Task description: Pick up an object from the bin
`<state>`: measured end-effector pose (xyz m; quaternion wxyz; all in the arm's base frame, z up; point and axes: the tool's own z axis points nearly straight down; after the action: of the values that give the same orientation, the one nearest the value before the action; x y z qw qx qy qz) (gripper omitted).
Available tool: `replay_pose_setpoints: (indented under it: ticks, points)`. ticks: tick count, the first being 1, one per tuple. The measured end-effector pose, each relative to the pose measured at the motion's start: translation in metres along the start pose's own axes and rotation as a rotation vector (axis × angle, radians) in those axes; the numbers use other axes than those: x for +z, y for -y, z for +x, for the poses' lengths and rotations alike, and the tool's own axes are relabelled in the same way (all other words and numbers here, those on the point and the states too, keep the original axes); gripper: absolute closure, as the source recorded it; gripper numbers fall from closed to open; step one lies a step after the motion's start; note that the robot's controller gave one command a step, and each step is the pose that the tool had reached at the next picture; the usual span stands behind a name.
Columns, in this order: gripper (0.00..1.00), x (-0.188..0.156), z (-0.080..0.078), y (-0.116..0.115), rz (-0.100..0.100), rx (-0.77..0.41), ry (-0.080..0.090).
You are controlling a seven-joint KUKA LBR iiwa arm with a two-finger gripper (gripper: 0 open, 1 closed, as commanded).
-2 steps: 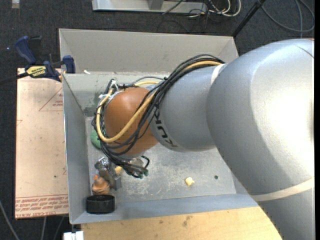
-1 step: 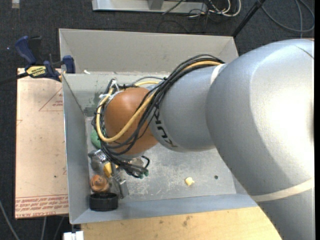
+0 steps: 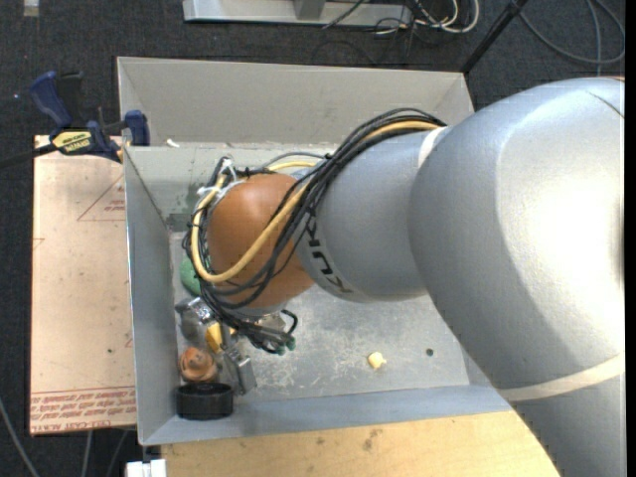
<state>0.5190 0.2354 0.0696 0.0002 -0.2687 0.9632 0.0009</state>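
Grey metal bin is holding just a few loose bits, & the arm is reaching in from the view's right w/ its claw sitting low in the near-left corner. Progress, as I'm judging it: approach looks done, pick isn't. Nothing is showing as lifted or clearly gripped. Can't tell whether the claw is released or clenched, since the orange wrist cover & cable loops are hiding most of it. Left to do, prob.: close on one thing, raise it clear of the bin.

Likely things are lying right by the claw: a small brownish-orange rounded piece just beside it, touching or not I can't say, & a black round cap just below that, tucked into the corner by the front wall. Something green is peeking out by the left wall, partly under the cover; kind unclear.

Elsewhere a tiny pale-yellow crumb is lying alone on the bin floor, well apart from the claw, w/ a small dark speck near it.

In the way: corner walls are crowding the claw on two sides, & cap + orange piece are sitting so close together that a grab may be catching both or nudging one into the wall. Cables are hanging near the items too.
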Motion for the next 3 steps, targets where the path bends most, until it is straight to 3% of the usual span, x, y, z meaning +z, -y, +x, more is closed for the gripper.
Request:
replay_pose_setpoints:
  ticks: [1,2,3]
  points:
    - [1.0,0.0,0.011,-0.024,0.0,-0.313,0.0]
    - [1.0,0.0,0.011,-0.024,0.0,-0.313,-0.001]
    - [1.0,-0.031,0.031,-0.018,-0.001,-0.294,-0.003]
